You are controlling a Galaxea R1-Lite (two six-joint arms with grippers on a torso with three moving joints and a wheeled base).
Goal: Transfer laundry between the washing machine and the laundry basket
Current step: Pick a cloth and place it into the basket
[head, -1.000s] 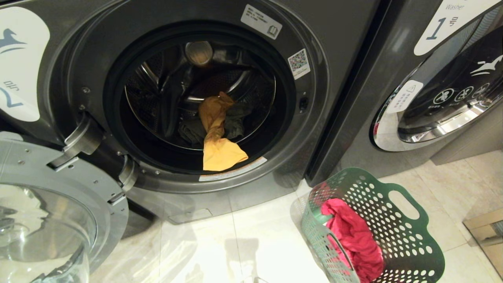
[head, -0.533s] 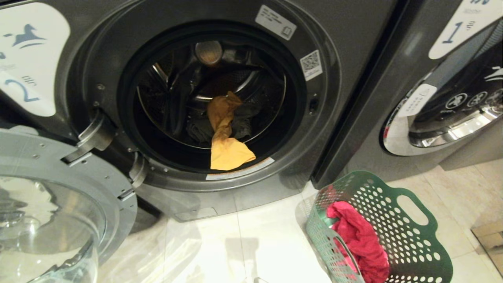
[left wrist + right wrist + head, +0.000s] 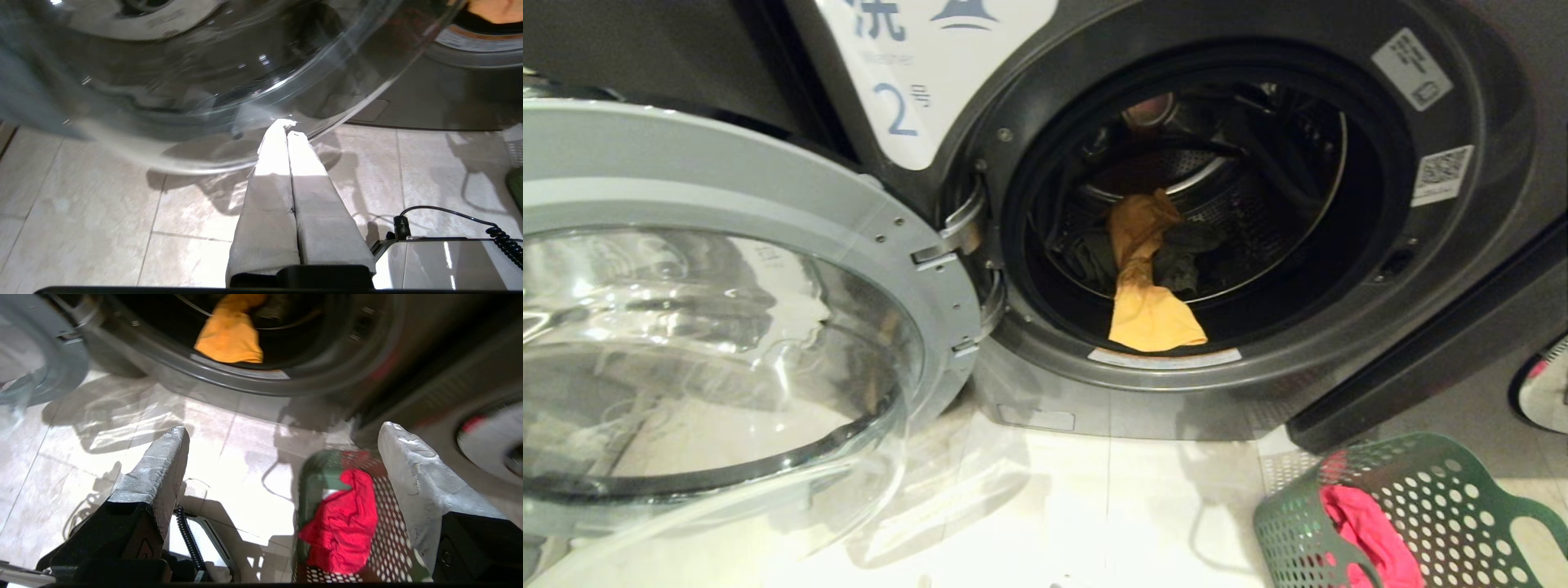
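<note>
Laundry is seen in two places: a mustard-orange cloth [image 3: 1147,286] is draped from inside the drum over the lower lip of the washing machine [image 3: 1486,269], its lower end spread flat just above a pale strip on the door ring, and a dark grey-olive cloth [image 3: 1184,257] is bunched just behind and beside it on the drum floor. A red-pink cloth [image 3: 1364,535] is crumpled inside the laundry basket [image 3: 1445,498], which is set on the pale tiled floor [image 3: 1094,506] near the machine's lower right corner, partly cut off by the edge of the head view. The machine's round glass door [image 3: 711,343] is swung fully open to the left, held on two metal hinges [image 3: 956,237], and a white label [image 3: 915,73] marked "2" is shown on the front panel above the hinges. In the left wrist view, the left gripper [image 3: 286,126] is seen low over the tiles, its two pale padded fingers pressed together with nothing between them, their tips close under the curved glass of the open door. In the right wrist view, the right gripper [image 3: 284,435] is seen with its fingers [image 3: 163,465] spread wide and nothing held; it is poised above the floor, and the basket with the red-pink cloth is framed between the fingers, nearer the right-hand one. The orange cloth and the drum opening are visible beyond the fingertips.
</note>
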